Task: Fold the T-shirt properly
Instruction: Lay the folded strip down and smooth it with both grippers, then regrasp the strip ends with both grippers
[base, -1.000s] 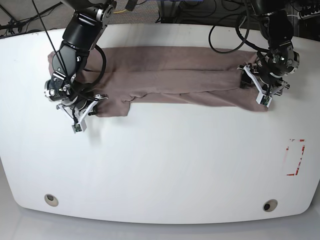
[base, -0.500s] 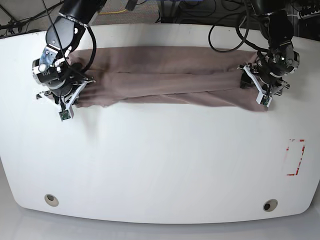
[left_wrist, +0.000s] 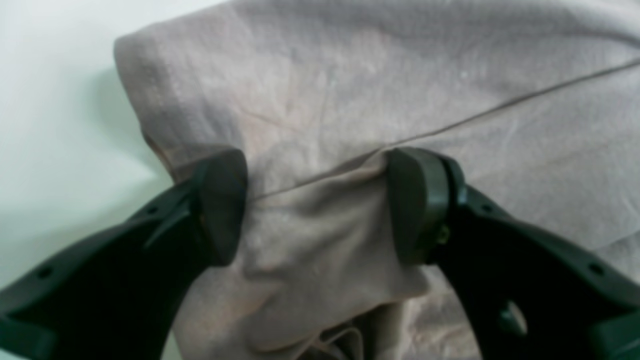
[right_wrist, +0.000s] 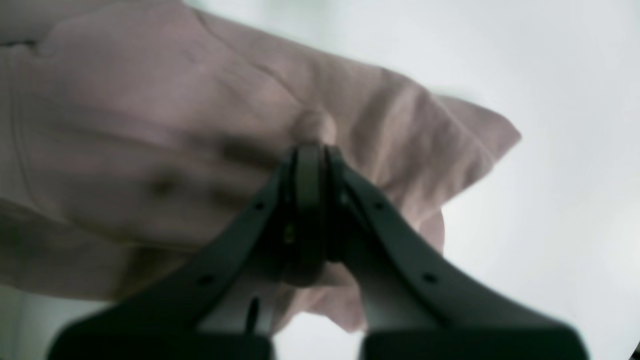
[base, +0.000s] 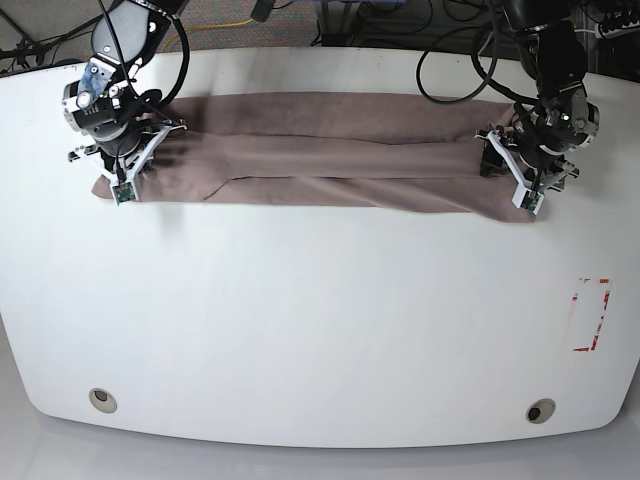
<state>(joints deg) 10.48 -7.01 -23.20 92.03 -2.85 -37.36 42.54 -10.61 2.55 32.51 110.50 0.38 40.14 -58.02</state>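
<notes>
- Our left gripper (left_wrist: 317, 205) has its jaws spread apart, one on each side of a raised fold of the T-shirt (left_wrist: 350, 100); both pads (left_wrist: 222, 205) touch the cloth, but they are not pressed together on it.
- From the base view we see this left gripper (base: 530, 170) at the shirt's end on that view's right, low over the cloth.
- Our right gripper (right_wrist: 310, 165) has its jaws together, pinching a small bunch of the T-shirt (right_wrist: 150, 125) between the tips.
- From the base view we see the right gripper (base: 118, 160) at the opposite end of the shirt, on that view's left.
- We see the T-shirt (base: 330, 150) lying as a long, narrow folded band across the far part of the white table (base: 320, 320), stretched between our two grippers.
- A red rectangular marking (base: 590, 315) sits on the table near its right edge, well apart from the shirt.
</notes>
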